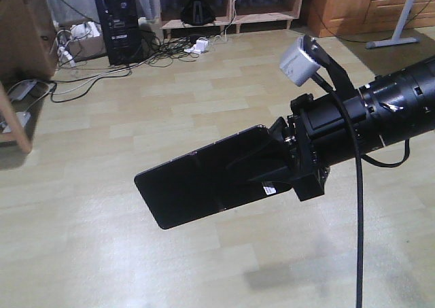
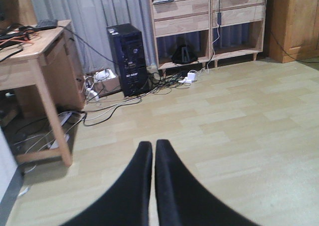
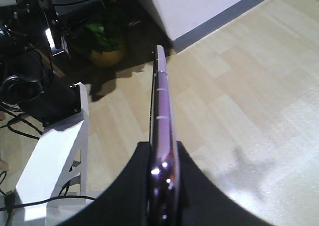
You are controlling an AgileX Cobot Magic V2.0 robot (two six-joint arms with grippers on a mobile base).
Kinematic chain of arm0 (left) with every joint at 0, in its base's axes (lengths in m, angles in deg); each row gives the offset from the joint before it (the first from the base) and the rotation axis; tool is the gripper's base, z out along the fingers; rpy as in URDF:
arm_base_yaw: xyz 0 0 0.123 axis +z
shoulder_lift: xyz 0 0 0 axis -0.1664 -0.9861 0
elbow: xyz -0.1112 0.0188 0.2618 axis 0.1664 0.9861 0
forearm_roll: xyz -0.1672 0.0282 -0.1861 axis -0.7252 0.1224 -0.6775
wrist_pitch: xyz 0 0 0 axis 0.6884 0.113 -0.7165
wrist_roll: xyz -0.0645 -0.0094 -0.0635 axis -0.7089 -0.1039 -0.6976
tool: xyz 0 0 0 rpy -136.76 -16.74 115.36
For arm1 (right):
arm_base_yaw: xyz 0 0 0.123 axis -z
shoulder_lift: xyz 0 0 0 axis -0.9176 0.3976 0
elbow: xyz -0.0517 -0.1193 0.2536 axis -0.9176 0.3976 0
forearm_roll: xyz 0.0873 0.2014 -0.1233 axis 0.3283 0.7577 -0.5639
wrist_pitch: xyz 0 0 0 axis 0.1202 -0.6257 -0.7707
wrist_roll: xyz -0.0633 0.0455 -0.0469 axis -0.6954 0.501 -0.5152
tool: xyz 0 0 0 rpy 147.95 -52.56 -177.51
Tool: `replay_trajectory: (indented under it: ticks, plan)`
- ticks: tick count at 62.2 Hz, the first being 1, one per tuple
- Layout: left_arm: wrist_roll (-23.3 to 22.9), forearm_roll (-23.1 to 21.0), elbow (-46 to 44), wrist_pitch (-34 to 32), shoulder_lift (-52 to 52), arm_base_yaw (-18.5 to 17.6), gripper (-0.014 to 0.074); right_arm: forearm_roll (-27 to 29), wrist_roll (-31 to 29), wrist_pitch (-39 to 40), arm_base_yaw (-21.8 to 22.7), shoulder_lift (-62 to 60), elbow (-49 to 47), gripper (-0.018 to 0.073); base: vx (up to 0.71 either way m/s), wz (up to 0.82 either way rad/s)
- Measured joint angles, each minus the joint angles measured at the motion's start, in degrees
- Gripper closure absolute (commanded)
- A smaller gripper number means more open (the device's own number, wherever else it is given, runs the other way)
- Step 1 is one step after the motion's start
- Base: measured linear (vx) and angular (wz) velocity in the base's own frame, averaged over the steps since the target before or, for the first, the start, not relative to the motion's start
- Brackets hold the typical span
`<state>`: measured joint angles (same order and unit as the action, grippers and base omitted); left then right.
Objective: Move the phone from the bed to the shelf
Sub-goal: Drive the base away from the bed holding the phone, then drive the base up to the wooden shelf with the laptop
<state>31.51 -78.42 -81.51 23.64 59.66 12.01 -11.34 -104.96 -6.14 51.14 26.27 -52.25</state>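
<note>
1. Front view: pale plank floor (image 1: 102,253), with the shelf (image 1: 231,12) along the back wall and a black PC tower (image 1: 119,19) and messy cables (image 1: 170,49) beside it. The right gripper (image 1: 272,168) was clamped on one end of the phone (image 1: 204,175), the sticker end. Most of the black slab stuck out over bare floor, well apart from the shelf. My guess is the end grip was there so the free end could go onto a board first.

2. Left wrist view: same room, with a desk (image 2: 40,51) on the left and the shelf (image 2: 199,16) at the back. The left gripper (image 2: 152,186) had its fingers pressed together on nothing and pointed out across the room. It looked parked out of the way.

3. Right wrist view: floor, a white stand (image 3: 55,156) and a potted plant (image 3: 107,56). The phone (image 3: 160,111) showed edge-on, pinkish rim up, pinched on its broad faces by the right gripper (image 3: 162,186). That looked like a sensible hold for something this slim and glossy.

4. The bed wasn't in any shot. I'd call this the carry stage, with placing not yet done.
</note>
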Motion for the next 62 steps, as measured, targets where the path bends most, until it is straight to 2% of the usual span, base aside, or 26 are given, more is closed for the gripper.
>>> replay_trajectory:
  ticks: [62]
  plan:
    - [0.0,0.0,0.0,0.0,0.0,0.0,0.0595,0.0,0.0,0.0,0.0,0.0,0.0,0.0561,0.46,-0.22]
